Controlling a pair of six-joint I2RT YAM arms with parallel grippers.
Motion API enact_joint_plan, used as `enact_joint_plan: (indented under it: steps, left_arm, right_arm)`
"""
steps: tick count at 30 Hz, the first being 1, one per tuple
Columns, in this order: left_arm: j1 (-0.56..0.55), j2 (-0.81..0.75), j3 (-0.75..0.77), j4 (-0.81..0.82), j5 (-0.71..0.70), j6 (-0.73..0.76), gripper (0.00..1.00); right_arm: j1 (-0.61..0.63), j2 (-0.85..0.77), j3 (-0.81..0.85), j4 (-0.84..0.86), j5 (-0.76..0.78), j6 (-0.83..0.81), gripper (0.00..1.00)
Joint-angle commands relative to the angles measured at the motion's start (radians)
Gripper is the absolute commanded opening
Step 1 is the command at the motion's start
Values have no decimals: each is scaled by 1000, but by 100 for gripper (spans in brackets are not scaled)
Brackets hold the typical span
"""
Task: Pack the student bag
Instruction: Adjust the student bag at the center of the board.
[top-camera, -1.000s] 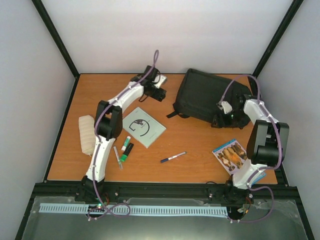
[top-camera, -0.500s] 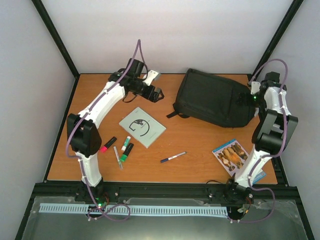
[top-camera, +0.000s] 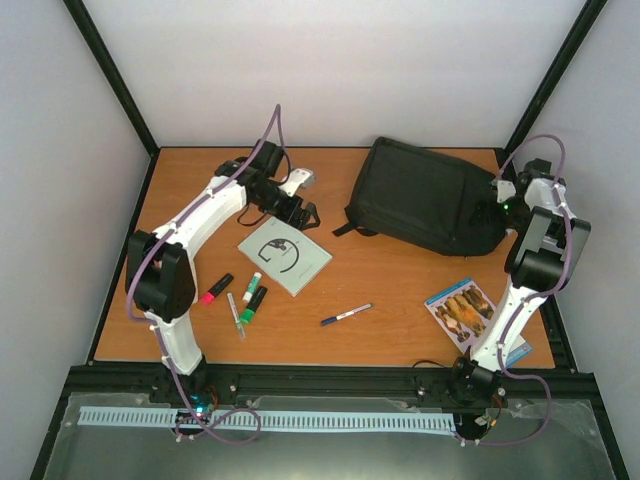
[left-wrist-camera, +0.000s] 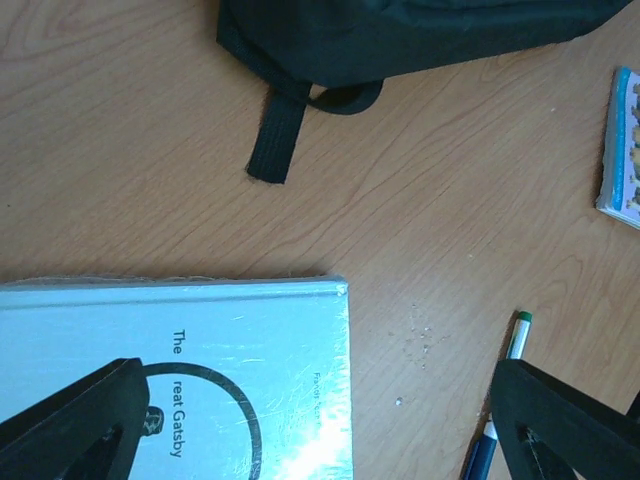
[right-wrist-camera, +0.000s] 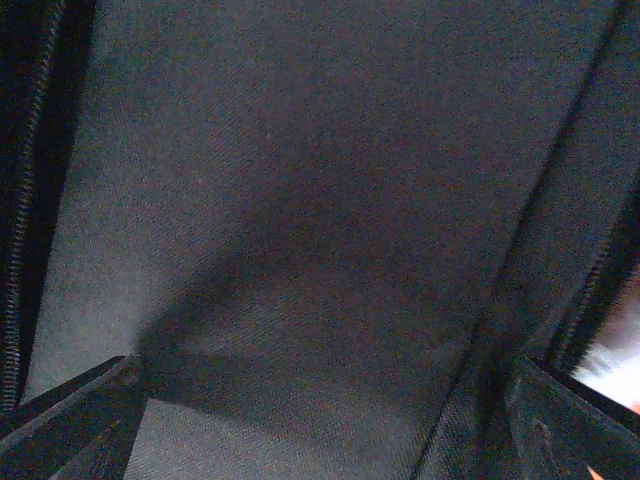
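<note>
White walls and a black frame enclose a wooden table (top-camera: 380, 290). At its far right lies the bag (top-camera: 420, 198), flat, its long side slanted from far left to near right. A short black strap (left-wrist-camera: 277, 140) trails from its left edge onto the wood.

The right gripper (top-camera: 490, 210) sits at the bag's right end. Its wrist view is filled with dark fabric, a zip (right-wrist-camera: 20, 240) runs down the left side, and the two fingers (right-wrist-camera: 70, 420) stand in the bottom corners, wide apart and clamping nothing.

The left gripper (top-camera: 298, 211) hangs over the far corner of a pale blue book (top-camera: 287, 255) titled "The Great Gatsby", which lies left of the bag and apart from it. Its jaws are spread wide too, one finger over the book cover and the other over bare wood beside a blue pen (top-camera: 346, 315).

Left of the book lie a pink highlighter (top-camera: 215, 288), a white marker (top-camera: 251, 287), a green marker (top-camera: 253, 304) and a thin pen (top-camera: 235, 315), close together. A picture booklet (top-camera: 460, 308) rests near the right arm's base.
</note>
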Motion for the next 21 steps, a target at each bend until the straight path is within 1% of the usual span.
enact_joint_plan:
  steps: [1, 8, 11, 12, 15, 17, 20, 21]
  left_arm:
    - [4, -50, 6, 1, 26, 25, 96]
    - [4, -16, 20, 14, 45, 4, 95]
    - [4, -4, 27, 18, 57, -8, 94]
    - [4, 0, 25, 22, 60, -12, 94]
    - [4, 12, 20, 31, 63, -22, 93]
    - [4, 21, 17, 34, 65, -31, 93]
    - [4, 29, 15, 33, 62, -39, 93]
    - [4, 30, 15, 33, 56, -40, 93]
  right_arm:
    - [23, -30, -96, -53, -77, -29, 100]
    - [113, -160, -308, -52, -148, 0, 100]
    - [189, -235, -394, -53, -173, 9, 99]
    - [236, -258, -416, -52, -173, 17, 99]
    - [356, -327, -446, -59, -205, 44, 100]
    - [424, -365, -438, -74, -227, 45, 100]
    - [456, -409, -394, -122, -237, 20, 100]
    - [454, -417, -375, -138, -209, 2, 100]
